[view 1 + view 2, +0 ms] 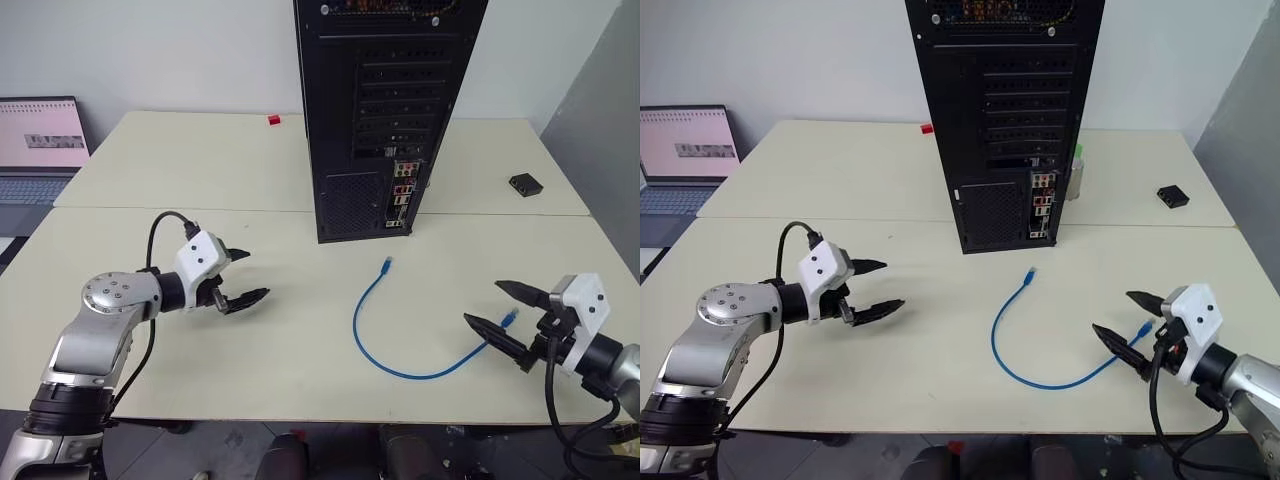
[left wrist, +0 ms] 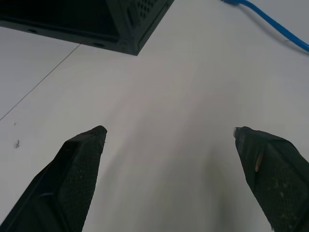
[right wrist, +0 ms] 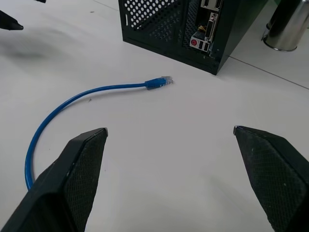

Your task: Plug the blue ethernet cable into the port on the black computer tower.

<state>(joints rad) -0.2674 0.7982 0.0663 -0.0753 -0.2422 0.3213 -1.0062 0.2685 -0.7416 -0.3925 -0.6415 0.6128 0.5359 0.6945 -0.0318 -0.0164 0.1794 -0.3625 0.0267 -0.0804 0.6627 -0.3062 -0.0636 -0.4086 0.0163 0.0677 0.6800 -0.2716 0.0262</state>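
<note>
The blue ethernet cable [image 1: 392,350] lies as a thin bright-blue loop on the cream table [image 1: 250,340], one plug near the black computer tower [image 1: 385,110], the other beside the right gripper [image 1: 508,315]. No writing is legible. Both the right gripper and the left gripper [image 1: 238,277], farther left, gape wide and empty.

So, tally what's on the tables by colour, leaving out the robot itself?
Black: 2, the black computer tower and a small black box.
Blue: 1, the blue ethernet cable.
Red: 1, a small red block.
Silver: 2, a laptop and a metal cylinder beside the tower.
Total: 6.
</note>
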